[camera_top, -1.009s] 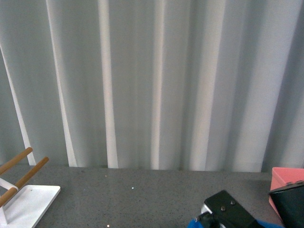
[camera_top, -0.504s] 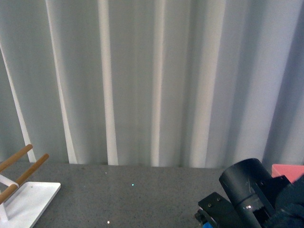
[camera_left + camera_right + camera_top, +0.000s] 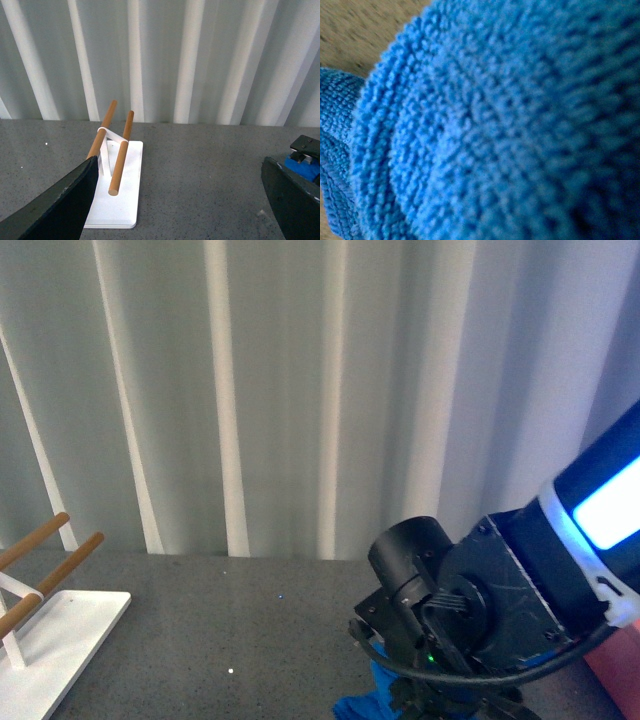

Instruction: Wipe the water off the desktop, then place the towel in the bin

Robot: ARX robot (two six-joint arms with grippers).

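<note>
The blue towel fills the right wrist view, pressed close to the camera, and my right gripper is shut on it. In the front view a blue fold of the towel hangs low over the dark grey desktop, under the bulky black right wrist. A salmon-pink sliver of the bin shows behind the right arm at the far right. My left gripper is open above bare desktop, with nothing between its dark fingers. The towel shows at the edge of the left wrist view.
A white rack base with wooden rods stands at the desktop's left; the left wrist view shows the rack just beside the left finger. Pale curtains hang behind the desktop's far edge.
My right arm has risen and swung left into the front view, carrying the towel leftward. It now covers most of the bin. The rack has not moved.
</note>
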